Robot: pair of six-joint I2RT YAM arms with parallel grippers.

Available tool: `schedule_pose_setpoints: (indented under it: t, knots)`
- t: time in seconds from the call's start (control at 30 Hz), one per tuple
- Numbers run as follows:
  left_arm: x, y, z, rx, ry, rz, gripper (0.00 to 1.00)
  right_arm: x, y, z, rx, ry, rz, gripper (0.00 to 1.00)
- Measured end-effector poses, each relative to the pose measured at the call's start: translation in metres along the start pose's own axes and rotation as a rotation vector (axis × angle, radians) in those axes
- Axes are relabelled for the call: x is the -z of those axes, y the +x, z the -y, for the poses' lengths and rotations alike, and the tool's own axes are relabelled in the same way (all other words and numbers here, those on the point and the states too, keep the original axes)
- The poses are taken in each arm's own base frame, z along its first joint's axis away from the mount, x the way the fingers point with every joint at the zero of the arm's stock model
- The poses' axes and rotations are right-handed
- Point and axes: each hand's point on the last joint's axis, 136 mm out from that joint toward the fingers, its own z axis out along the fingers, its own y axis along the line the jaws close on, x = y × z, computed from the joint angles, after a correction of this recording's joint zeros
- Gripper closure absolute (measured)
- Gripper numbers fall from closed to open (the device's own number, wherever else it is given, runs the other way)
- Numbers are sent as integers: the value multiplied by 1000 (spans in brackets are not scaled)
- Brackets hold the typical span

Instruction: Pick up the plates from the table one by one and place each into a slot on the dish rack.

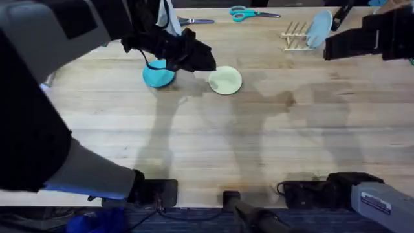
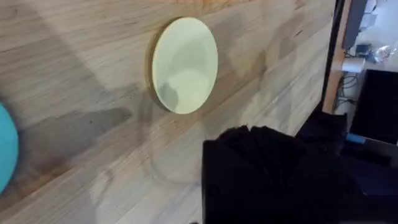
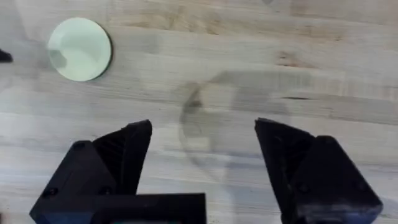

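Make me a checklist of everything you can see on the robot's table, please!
Surface: light wooden table, bare in the middle.
Job's things: turquoise plate under the left gripper; yellow plate lying flat beside it; dish rack at the far right.
Clutter: grey-blue plate standing in the rack; scissors at the far edge.
Grippers: right gripper open, holding nothing, above bare wood; left one over the turquoise plate, grip unclear.
Cables: black ones at the near edge, by the arm bases.
Surroundings: arm bases along the near edge.
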Motion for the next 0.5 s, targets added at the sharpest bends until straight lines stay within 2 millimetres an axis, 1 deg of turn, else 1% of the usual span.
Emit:
schedule_pose_setpoints:
  t: [0.13,0.37,0.5]
  knots:
    - [-4,1,-3,17,5,-12,961,0,0,0,0,0,0,7]
    - [-4,-3,-3,2,9,0,961,0,0,0,0,0,0,7]
    - [-8,-3,-8,15,7,-11,961,0,0,0,0,0,0,7]
